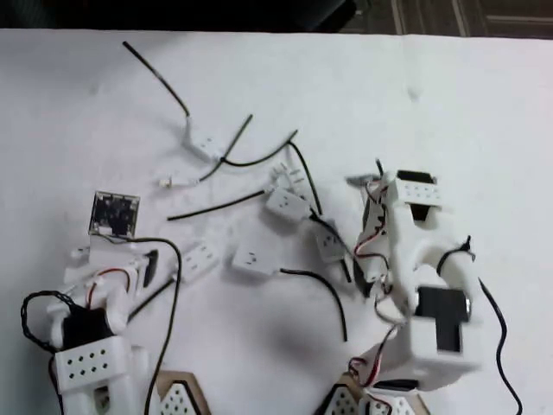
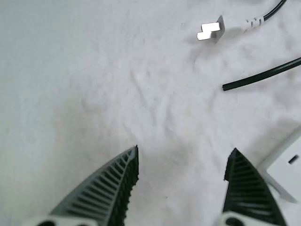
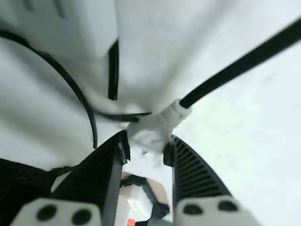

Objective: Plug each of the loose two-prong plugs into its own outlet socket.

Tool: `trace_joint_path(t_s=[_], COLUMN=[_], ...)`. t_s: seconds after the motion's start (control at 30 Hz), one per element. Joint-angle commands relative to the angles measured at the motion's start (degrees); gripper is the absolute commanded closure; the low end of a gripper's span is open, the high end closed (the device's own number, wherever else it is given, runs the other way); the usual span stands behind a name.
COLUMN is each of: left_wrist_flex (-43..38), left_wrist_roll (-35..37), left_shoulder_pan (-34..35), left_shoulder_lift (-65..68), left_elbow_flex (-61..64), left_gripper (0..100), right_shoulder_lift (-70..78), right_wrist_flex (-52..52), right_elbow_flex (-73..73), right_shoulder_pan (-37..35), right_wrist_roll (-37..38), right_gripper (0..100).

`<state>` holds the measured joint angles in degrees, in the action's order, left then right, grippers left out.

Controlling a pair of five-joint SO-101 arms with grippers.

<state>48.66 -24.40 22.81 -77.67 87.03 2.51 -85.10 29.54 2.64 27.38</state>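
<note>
white plug (image 3: 150, 131) clamped in right gripper (image 3: 146, 146), centre right of high view. left gripper (image 2: 181, 162) spread wide over cloth (image 2: 70, 84), lower left; loose plug (image 1: 166, 182) left of centre, socket (image 1: 253, 259) mid-frame.

A robotics lab bench, by every sign: a left arm (image 1: 95, 346) and a right arm (image 1: 423, 285) of white plastic stand side by side at a table (image 1: 449, 95) draped in white cloth. Their red and white wires (image 1: 371, 233) are left bare, and a naked circuit board (image 1: 114, 213) sits on the left arm. Scattered across the cloth lie cut lengths of black cable (image 1: 216, 206), two-prong plugs (image 1: 168, 181) and loose white outlet sockets (image 1: 253, 259), a test layout rather than household wiring.
</note>
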Motion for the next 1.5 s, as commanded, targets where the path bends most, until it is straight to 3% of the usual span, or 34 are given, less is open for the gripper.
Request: trace_joint_path(t_s=[0.0,0.23,0.43,0.83,1.07,1.47], left_wrist_flex=[-0.8,-1.2,-1.2,-1.2,-1.2,-1.2], left_wrist_roll=[0.3,0.3,0.3,0.3,0.3,0.3], left_shoulder_pan=[0.4,0.3,0.3,0.3,0.3,0.3], left_shoulder_lift=[-0.8,-0.8,-0.8,-0.8,-0.8,-0.8], left_elbow_flex=[-0.3,0.4,0.4,0.4,0.4,0.4], left_gripper=[71,71,71,71,71,71], right_shoulder_lift=[-8.1,-7.0,-1.2,11.9,19.6,20.8], right_wrist_flex=[-0.4,0.4,-4.8,-6.0,-6.5,-12.3], right_elbow_flex=[-1.3,-4.3,-9.4,-18.1,-25.8,-27.3], right_shoulder_pan=[-0.4,1.2,2.8,3.5,3.1,-3.7], right_wrist_roll=[5.2,6.2,5.8,1.9,-6.4,-13.6], right_gripper=[98.1,96.9,80.3,80.9,82.4,82.8])
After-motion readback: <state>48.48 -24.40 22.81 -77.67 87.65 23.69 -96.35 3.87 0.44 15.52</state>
